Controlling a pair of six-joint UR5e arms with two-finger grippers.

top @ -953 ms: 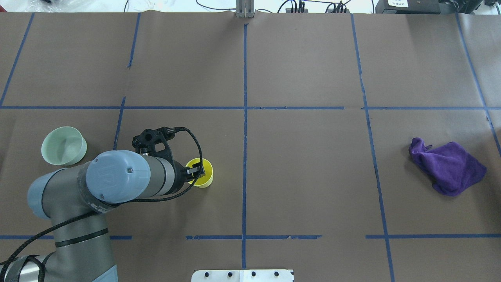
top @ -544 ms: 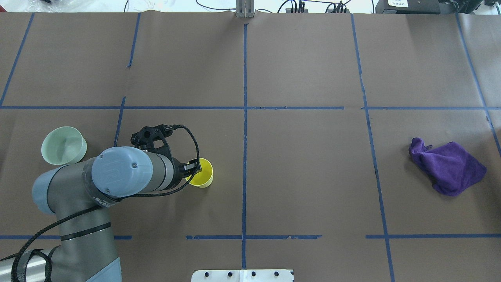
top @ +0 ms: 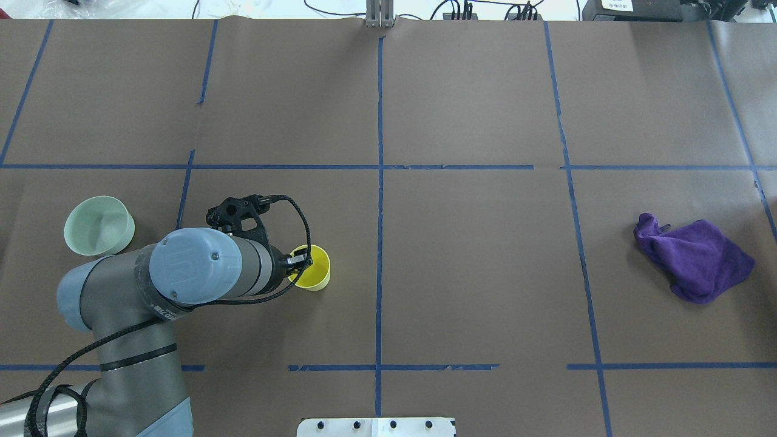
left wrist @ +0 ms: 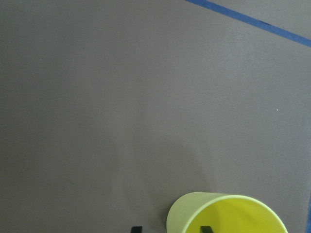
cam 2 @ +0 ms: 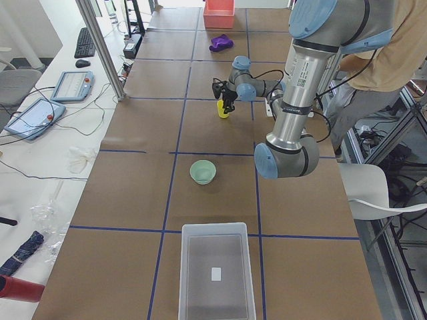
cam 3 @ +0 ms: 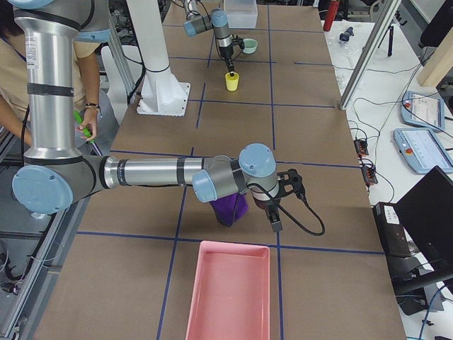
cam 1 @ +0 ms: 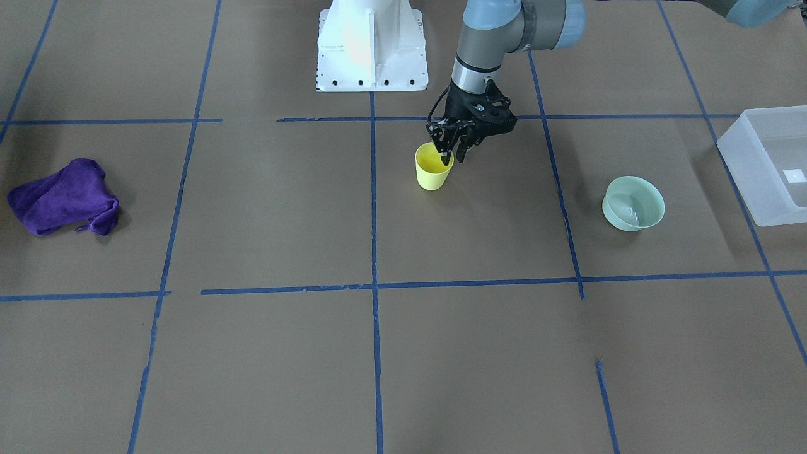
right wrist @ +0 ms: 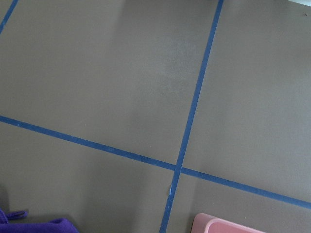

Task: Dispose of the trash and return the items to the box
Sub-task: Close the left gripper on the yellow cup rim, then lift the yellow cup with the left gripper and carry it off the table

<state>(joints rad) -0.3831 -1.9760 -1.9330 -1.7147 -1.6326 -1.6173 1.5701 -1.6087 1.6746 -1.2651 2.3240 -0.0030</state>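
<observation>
Left arm (top: 194, 273) has shifted slightly; box (cam 1: 750, 189) lies outermost on the left, cloth (top: 695, 260) far across, bowl (cam 1: 633, 203) between box and cup (cam 1: 434, 170) — left gripper (cam 1: 453, 156) unclenched, straddling the upright cup's rim; right gripper (cam 3: 274, 223): empty, but whether open or closed, cannot tell.

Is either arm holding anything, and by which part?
Nothing yet. The left gripper is open, one finger inside the yellow cup, one outside its rim. The right gripper is empty; whether it is open or closed cannot be judged.

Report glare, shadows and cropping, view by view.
Front-facing view: glare washes out the white robot base; the box throws a soft shadow. Left wrist view: sharp, yellow cup cut off at the bottom edge. Right wrist view: pale sheen on the brown paper.
</observation>
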